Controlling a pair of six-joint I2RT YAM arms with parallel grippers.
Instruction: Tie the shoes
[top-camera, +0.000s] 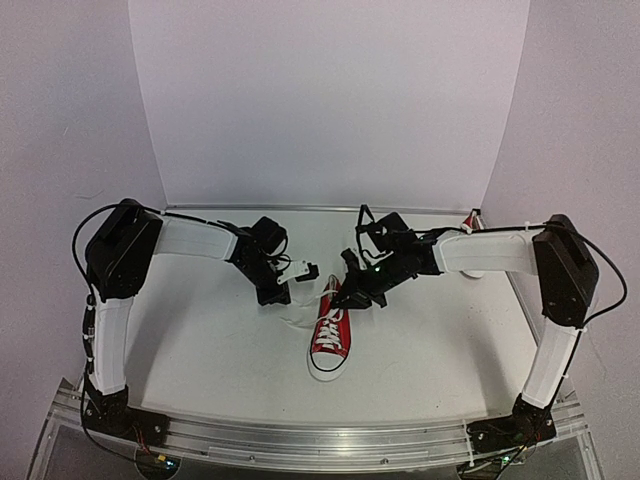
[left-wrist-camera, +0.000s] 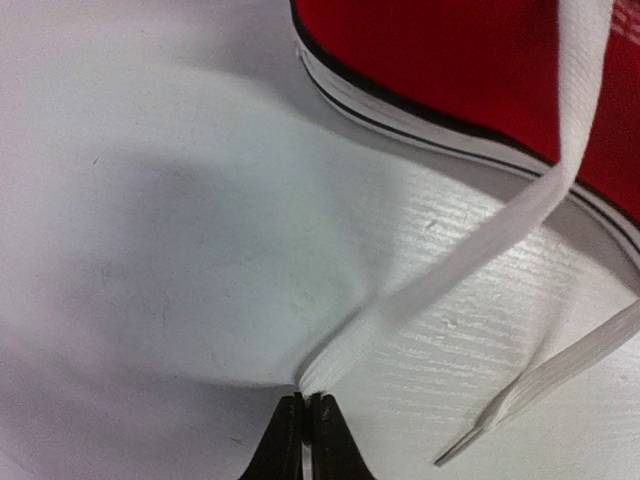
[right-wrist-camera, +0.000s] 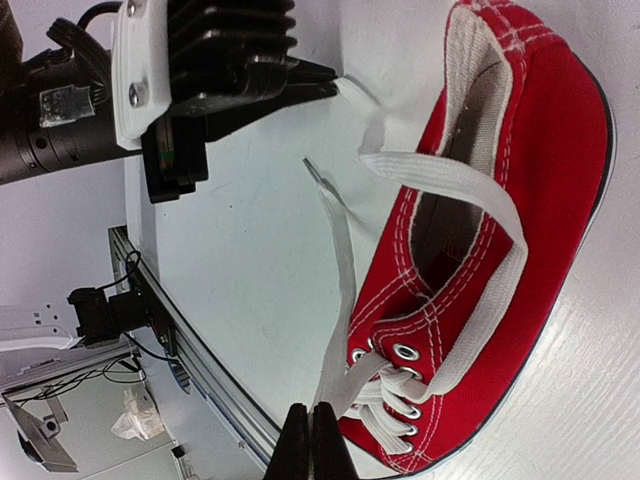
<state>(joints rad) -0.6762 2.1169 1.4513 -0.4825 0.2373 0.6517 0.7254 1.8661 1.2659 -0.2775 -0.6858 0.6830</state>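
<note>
One shoe (top-camera: 329, 335): light soft canvas, easily slid.
Lace (left-wrist-camera: 470, 250): limp, slippery (best pinched near tip).
Left claw (left-wrist-camera: 305, 402): pinched on lace.
Right claw (right-wrist-camera: 310, 428): pressed together; hold unclear.

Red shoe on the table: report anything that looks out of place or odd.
Its laces are undone and trail loose over the table; the left gripper pinches one. The red shoe itself sits upright with no damage showing.
</note>
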